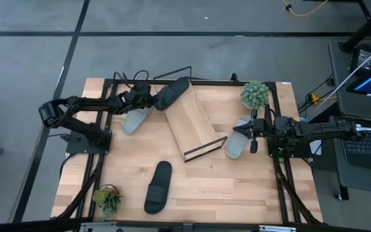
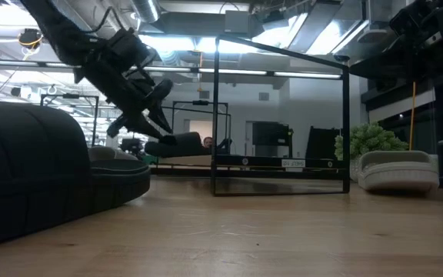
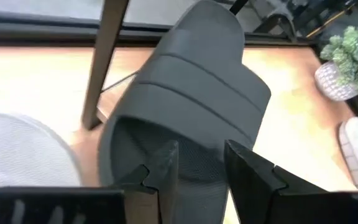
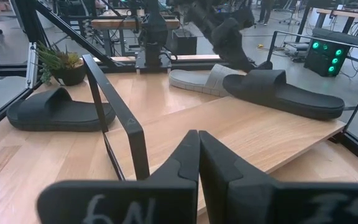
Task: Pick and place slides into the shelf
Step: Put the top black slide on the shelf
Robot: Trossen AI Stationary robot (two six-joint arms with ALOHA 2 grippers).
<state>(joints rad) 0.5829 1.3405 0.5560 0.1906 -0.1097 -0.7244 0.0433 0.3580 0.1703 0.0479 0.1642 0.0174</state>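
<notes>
First black slide set on the shelf; three slides left on the table.
One black slide [image 1: 172, 94] lies released by the left pincer [image 1: 152, 98] at the shelf [image 1: 195, 125] far end; right pincer [image 1: 253, 138] is clenched empty beside a grey slide [image 1: 238, 136]; another grey slide [image 1: 134, 120] and black slide [image 1: 158, 187] lie unplaced.

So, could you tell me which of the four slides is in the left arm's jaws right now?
None; the black slide lies at the shelf's upper end, released by the left gripper. The other black slide lies loose on the table.
</notes>
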